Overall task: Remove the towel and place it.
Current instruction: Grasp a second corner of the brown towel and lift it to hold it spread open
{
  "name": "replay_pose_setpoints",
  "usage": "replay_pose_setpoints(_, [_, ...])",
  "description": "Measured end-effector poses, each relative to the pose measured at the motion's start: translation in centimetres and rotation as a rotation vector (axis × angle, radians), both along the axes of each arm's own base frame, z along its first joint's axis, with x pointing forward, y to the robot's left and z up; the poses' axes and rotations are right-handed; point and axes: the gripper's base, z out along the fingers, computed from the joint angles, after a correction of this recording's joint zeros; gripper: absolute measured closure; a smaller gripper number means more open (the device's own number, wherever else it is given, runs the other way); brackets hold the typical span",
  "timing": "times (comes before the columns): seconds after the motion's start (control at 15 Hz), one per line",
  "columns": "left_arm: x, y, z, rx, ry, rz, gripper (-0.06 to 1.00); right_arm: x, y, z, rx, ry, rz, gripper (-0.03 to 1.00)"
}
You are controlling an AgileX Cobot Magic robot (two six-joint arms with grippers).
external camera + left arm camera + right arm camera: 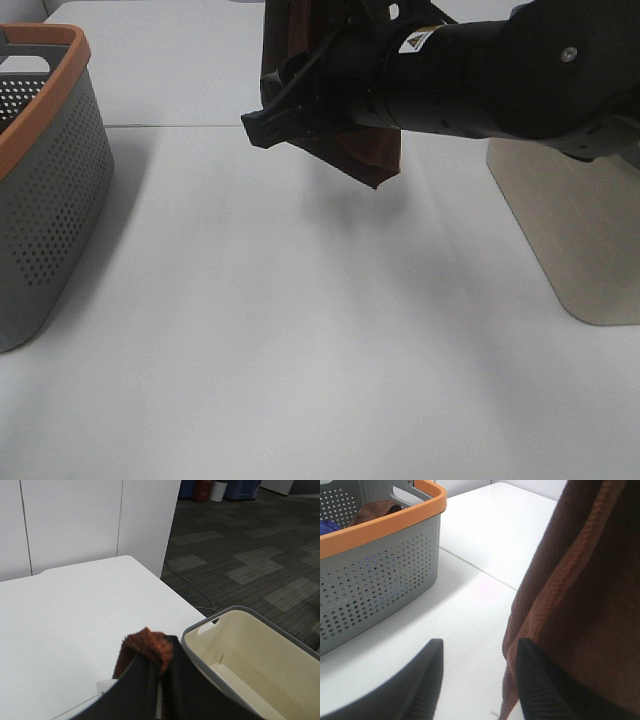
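Note:
The dark brown towel (372, 160) hangs in the air over the far middle of the table, its lower corner pointing down. My left gripper (159, 662) is shut on a bunched fold of the towel (146, 644); in the exterior high view it is out of sight above the top of the picture. My right gripper (263, 125) reaches in from the right at the towel's height. In the right wrist view it (480, 647) stands open, and the towel's hemmed edge (555, 590) hangs against one finger (532, 675).
A grey perforated basket with an orange rim (45, 75) stands at the left and holds brown and blue cloth (375, 512). A grey basket with a cream inside (240, 650) is at the right, by the table's edge.

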Motion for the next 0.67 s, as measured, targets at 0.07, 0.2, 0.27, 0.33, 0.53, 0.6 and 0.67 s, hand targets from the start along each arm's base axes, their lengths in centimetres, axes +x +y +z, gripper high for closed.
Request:
replay_pose_setpoints(0.07, [0.0,0.0,0.0,0.000,0.000,0.000,0.93,0.0,0.0,0.0,0.001,-0.005,-0.001,0.51])
replay_pose_setpoints(0.2, [0.0,0.0,0.0,0.000,0.000,0.000,0.93,0.0,0.0,0.1,0.002,-0.010,-0.003,0.50])
replay_pose_setpoints(0.27, [0.0,0.0,0.0,0.000,0.000,0.000,0.93,0.1,0.0,0.1,0.005,-0.016,-0.007,0.50])
replay_pose_setpoints(0.33, [0.0,0.0,0.0,0.000,0.000,0.000,0.93,0.3,0.1,-0.1,0.004,-0.022,-0.014,0.50])
replay_pose_setpoints(0.53, [-0.3,-0.5,0.0,0.001,0.000,-0.014,0.93,0.9,0.6,-1.3,-0.017,0.000,-0.016,0.50])
replay_pose_setpoints(0.6, [-0.5,-0.8,0.0,0.001,0.000,-0.021,0.93,1.1,0.8,-1.5,-0.016,0.004,-0.017,0.50])
replay_pose_setpoints(0.67, [-0.7,-1.0,0.0,0.003,-0.002,-0.028,0.93,1.2,1.0,-1.7,-0.017,0.010,-0.018,0.50])
